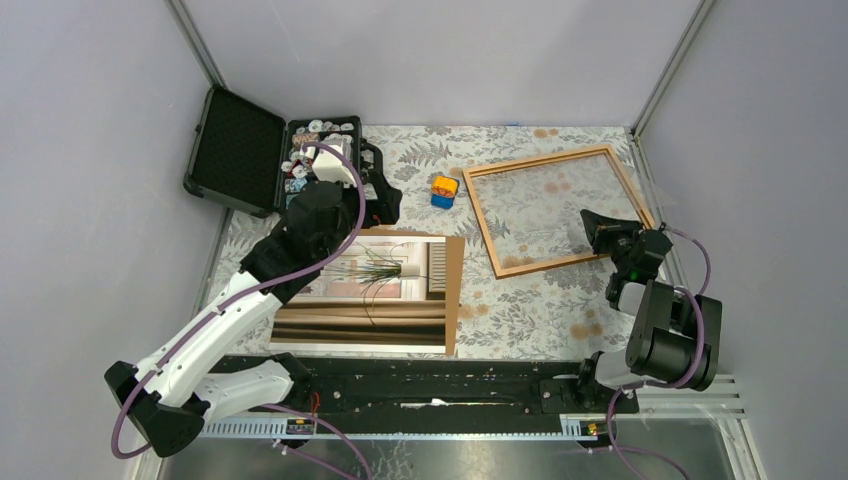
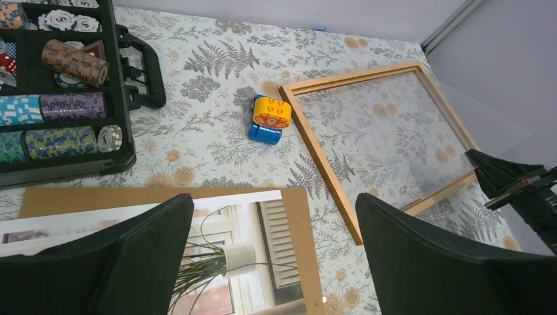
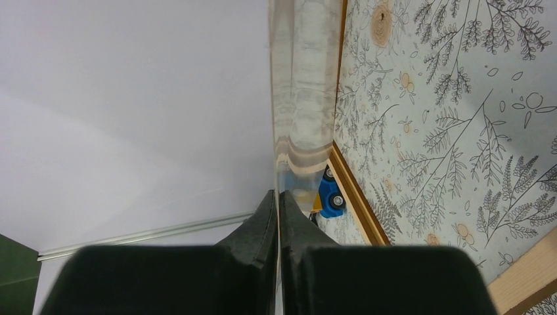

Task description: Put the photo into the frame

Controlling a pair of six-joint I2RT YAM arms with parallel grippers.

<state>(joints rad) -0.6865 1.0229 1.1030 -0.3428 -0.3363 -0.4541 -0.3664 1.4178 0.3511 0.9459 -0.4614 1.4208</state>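
**A:** Status on the photo job?

**B:** Early, I'd say. The photo [image 1: 400, 300] lies face up on a brown backing board [image 1: 452, 290], L-centre of the bench [image 1: 560, 310]. It's well apart from the frame [image 1: 483, 222], which sits flat at the far R. Nothing is in the frame yet.

**A:** R arm?

**B:** My right gripper [image 3: 277, 203] is pressed together on the near-R edge of a clear pane [image 3: 302, 79]. Its wrist cam shows the sheet edge-on btw the fingers. From the L wrist cam that edge looks tipped up off the moulding, though I can't tell where the far edge rests. I judge we're opening the frame, step 1 of several.

**A:** And L?

**B:** My left gripper [image 2: 274, 203] is spread wide, holding 0. It hovers beyond the photo's far edge, w/ the potted plant showing in the gap. It's high above the bench.

**A:** What's left?

**B:** Prob. deal w/ the pane, pick up the photo, carry it past the yellow-blue toy [image 1: 444, 190] and lay it in the frame. All of that is undone.
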